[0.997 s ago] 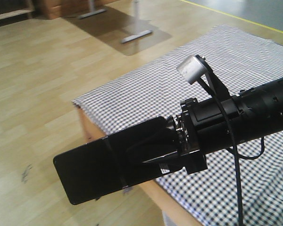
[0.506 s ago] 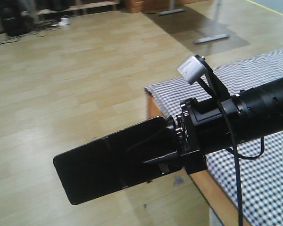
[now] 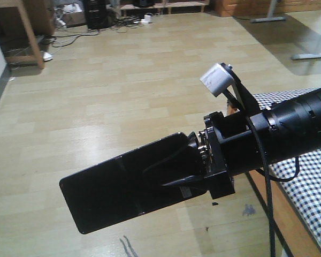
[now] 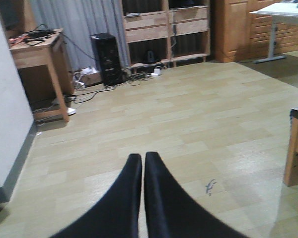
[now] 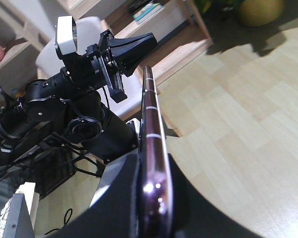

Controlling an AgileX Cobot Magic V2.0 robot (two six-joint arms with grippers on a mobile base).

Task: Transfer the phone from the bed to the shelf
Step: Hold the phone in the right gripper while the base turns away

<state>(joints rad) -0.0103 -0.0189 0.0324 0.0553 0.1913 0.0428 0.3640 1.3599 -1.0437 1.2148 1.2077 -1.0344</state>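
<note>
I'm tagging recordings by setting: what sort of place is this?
Probably a mock bedroom inside a lab or office: a gingham-sheeted bed, wooden shelving, and a desk beside a computer tower.

no text, label, brand or number can be read anywhere.

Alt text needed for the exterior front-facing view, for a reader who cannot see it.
The right end effector grips a black phone by one end, holding it out over a pale wood floor. A corner of the checked bed shows at the right edge.
</note>
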